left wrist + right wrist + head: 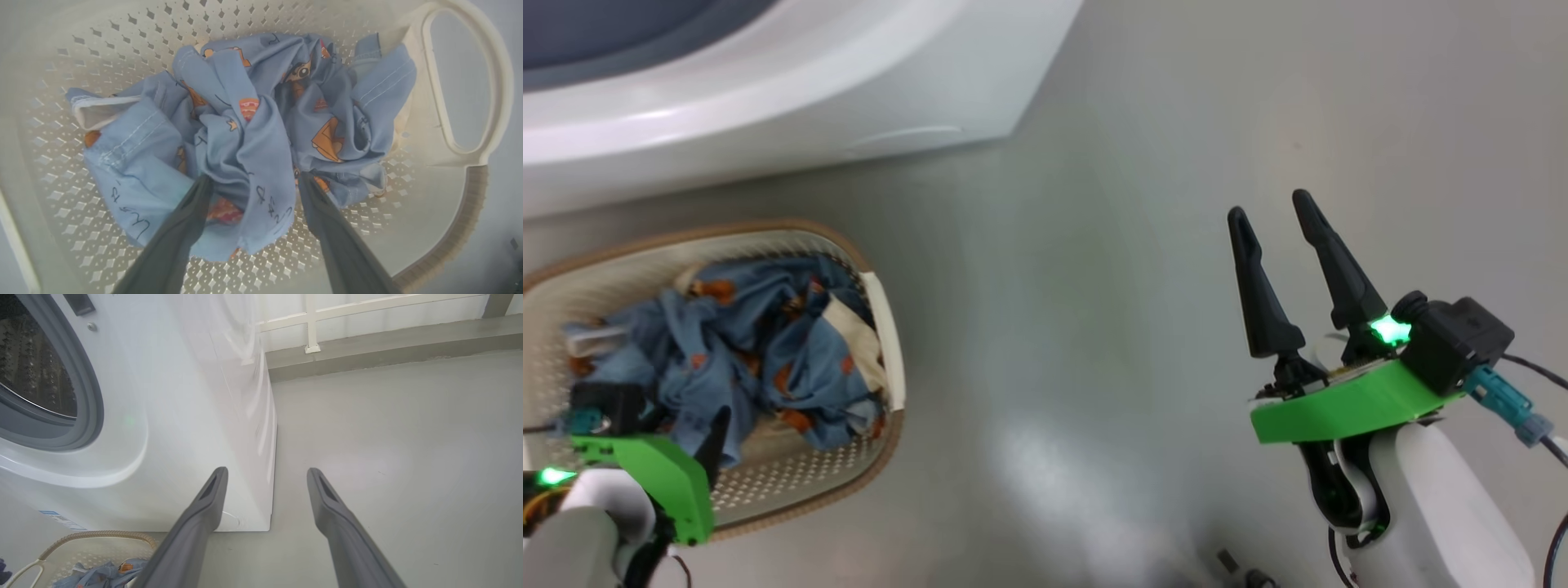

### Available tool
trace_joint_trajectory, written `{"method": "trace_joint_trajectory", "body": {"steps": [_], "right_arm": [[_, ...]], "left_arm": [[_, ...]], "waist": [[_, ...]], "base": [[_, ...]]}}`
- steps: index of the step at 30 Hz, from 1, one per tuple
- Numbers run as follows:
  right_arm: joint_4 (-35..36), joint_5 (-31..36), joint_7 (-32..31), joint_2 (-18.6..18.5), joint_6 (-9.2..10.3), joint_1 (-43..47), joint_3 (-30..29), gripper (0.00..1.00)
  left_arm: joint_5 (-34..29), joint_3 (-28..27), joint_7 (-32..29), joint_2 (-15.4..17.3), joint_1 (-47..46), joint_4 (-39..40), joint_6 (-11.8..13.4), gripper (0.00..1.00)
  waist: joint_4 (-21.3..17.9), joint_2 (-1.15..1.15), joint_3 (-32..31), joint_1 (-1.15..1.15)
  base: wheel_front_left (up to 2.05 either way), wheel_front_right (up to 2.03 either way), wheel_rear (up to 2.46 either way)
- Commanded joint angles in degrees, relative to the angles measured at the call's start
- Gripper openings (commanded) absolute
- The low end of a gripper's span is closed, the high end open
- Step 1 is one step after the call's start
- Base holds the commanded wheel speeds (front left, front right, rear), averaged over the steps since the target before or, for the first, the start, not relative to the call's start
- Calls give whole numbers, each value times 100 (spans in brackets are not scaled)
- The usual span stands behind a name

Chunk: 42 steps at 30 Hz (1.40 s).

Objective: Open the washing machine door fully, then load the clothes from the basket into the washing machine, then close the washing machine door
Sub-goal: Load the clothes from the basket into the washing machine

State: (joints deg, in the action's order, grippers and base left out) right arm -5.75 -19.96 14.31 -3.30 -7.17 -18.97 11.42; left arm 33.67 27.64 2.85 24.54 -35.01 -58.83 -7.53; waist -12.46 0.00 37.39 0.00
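Note:
The clothes (245, 134), light blue with orange bears, lie crumpled in the cream perforated basket (498, 102). My left gripper (254, 179) is open, its two fingers still above the cloth. In the head view the basket (886, 327) stands on the floor at the left, just in front of the white washing machine (768, 90). My right gripper (1274, 212) hangs open and empty over bare floor at the right. In the right wrist view the steel drum (36, 371) shows uncovered inside its grey ring. The washing machine door is out of view.
Grey floor (1094, 327) stretches between the basket and my right arm. A white railing (310, 322) on a low kerb runs behind the machine's right side. The machine's front corner (267, 522) stands just left of my right gripper.

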Motion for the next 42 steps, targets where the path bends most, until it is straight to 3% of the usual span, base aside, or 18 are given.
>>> {"method": "trace_joint_trajectory", "body": {"steps": [1, 23, 24, 25, 26, 42], "right_arm": [[164, -57, 69, 40, -32, -28, 159, 100], [511, -405, 69, 42, -32, -186, 344, 100], [512, -409, 69, 42, -32, -187, 344, 100], [510, -413, 69, 42, -32, -188, 341, 100], [507, -415, 69, 42, -32, -189, 333, 100], [318, -289, 69, 42, -32, -271, 222, 100]], "left_arm": [[-15, -110, -24, 291, -68, -65, 6, 100], [253, 486, -719, 810, -1226, -923, 5, 100], [258, 503, -712, 811, -1244, -952, 5, 57], [267, 520, -700, 805, -1261, -975, 5, 23], [283, 536, -689, 794, -1273, -990, 5, 0], [965, 763, -64, 452, -829, -617, 5, 0]], "waist": [[-212, 0, 290, 0], [-818, 0, 1256, 0], [-824, 0, 1259, 0], [-827, 0, 1259, 0], [-824, 0, 1254, 0], [-400, 0, 469, 0]], "base": [[0, 0, 0], [0, 0, 0], [0, 0, 0], [0, 0, 0], [0, 0, 0], [0, 0, 0]]}}
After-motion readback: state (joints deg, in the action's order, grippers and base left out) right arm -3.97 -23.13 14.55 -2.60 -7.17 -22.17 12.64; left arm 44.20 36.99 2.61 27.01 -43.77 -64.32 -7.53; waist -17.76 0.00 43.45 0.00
